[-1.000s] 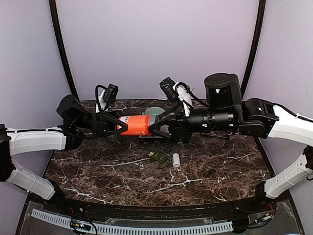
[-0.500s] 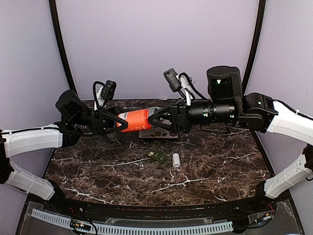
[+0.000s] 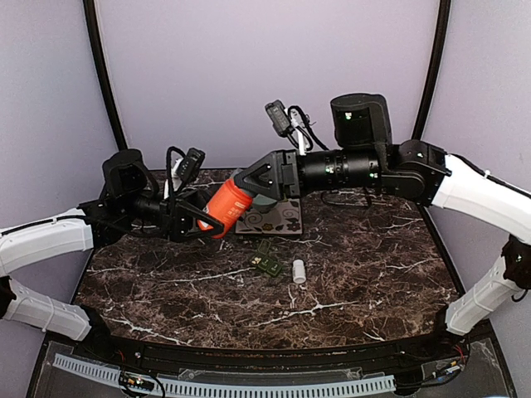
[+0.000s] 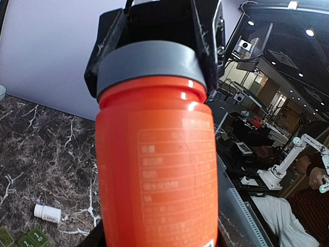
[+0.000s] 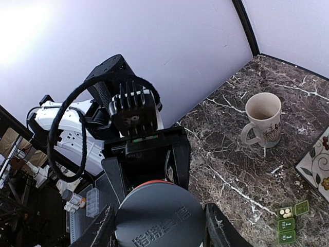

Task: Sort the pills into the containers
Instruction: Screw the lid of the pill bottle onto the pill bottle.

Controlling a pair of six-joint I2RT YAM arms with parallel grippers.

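An orange bottle (image 3: 226, 205) with a dark grey cap (image 4: 148, 60) is held tilted in the air between both arms, cap end up and to the right. My left gripper (image 3: 209, 215) is shut on the bottle's body (image 4: 154, 170). My right gripper (image 3: 249, 184) is shut on the cap (image 5: 158, 218), one finger on each side. The dark green pill box (image 3: 266, 264) lies on the marble table below; in the right wrist view (image 5: 286, 224) one compartment is open with white pills in it. It also shows in the left wrist view (image 4: 30, 239).
A small white bottle (image 3: 299, 270) lies just right of the pill box, and also shows in the left wrist view (image 4: 47, 213). A patterned tile (image 3: 278, 217) lies behind the pill box. A beige mug (image 5: 263, 121) stands on the table. A pale bowl's rim (image 4: 2, 92) shows at the edge.
Both arms have tilted the orange bottle, the cap end rising. The right arm has swung up and leftward; the left gripper has barely moved.
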